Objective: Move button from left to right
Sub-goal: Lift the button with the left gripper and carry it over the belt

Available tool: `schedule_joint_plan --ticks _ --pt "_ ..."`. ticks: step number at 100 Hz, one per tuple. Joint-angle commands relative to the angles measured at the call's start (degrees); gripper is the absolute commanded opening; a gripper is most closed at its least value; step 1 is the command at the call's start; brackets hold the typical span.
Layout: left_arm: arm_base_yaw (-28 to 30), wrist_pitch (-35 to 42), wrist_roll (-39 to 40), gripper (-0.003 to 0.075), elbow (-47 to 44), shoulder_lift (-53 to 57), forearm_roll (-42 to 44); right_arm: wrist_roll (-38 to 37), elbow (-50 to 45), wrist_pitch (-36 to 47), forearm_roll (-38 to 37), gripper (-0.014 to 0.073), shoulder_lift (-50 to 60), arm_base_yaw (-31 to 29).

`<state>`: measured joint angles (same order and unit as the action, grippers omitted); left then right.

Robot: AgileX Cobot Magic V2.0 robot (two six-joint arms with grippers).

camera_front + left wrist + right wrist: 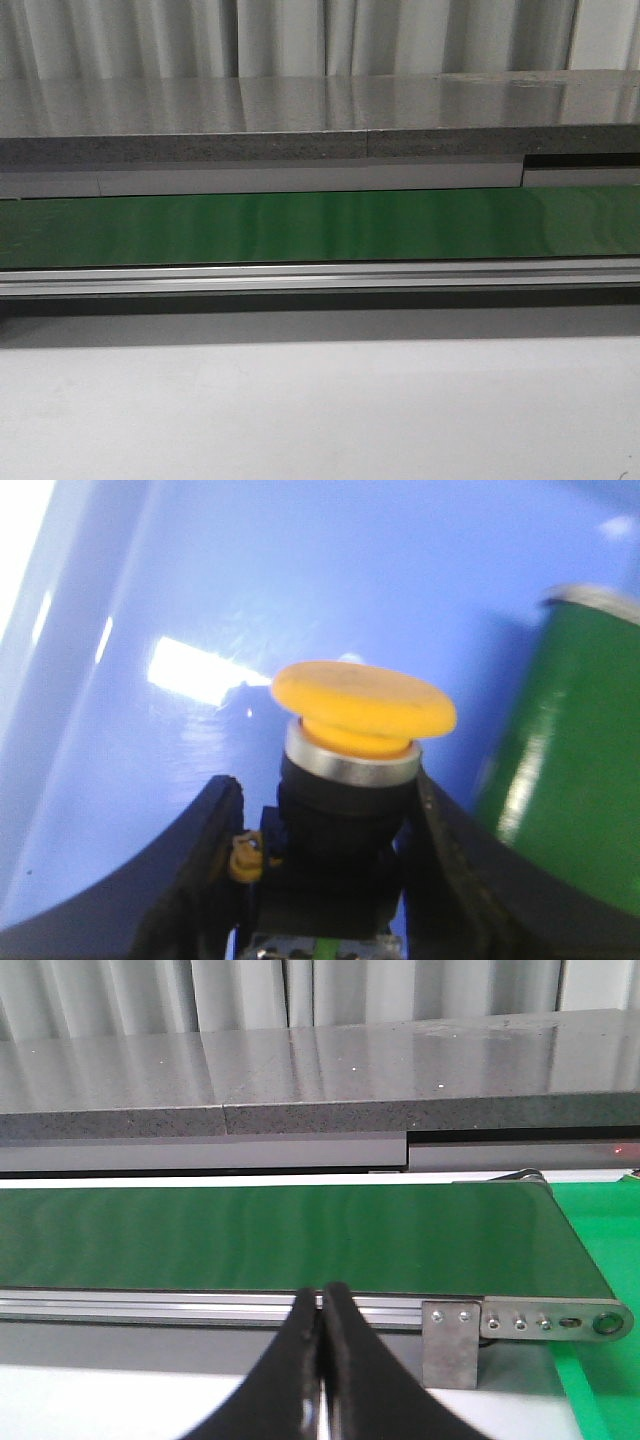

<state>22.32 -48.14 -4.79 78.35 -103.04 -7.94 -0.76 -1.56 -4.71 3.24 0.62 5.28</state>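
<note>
The button shows only in the left wrist view: a round yellow-orange head, a silver ring and a dark boxy body. My left gripper is shut on its dark body, one black finger on each side, over a glossy blue surface. My right gripper is shut and empty, its fingers pressed together just before the conveyor's aluminium rail. The front view shows neither gripper nor the button.
A green conveyor belt runs left to right across the table, and its right end shows in the right wrist view. Behind it lies a grey stone counter. A green curved object stands next to the button. The white tabletop lies in front.
</note>
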Motion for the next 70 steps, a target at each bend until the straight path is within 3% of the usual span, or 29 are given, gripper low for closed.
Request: schedule_joint_plan --ticks 1,47,70 --pt "-1.08 0.07 -2.27 -0.0020 1.26 6.18 -2.97 0.16 0.96 4.40 -0.54 -0.0066 1.10 0.00" --pt "-10.29 -3.28 -5.05 -0.0020 1.26 5.48 -3.35 0.16 0.96 4.40 -0.54 -0.0066 1.10 0.00" --pt "-11.19 -3.66 -5.18 -0.0020 1.26 3.80 -3.23 0.16 0.96 4.40 -0.54 -0.0066 1.10 0.00"
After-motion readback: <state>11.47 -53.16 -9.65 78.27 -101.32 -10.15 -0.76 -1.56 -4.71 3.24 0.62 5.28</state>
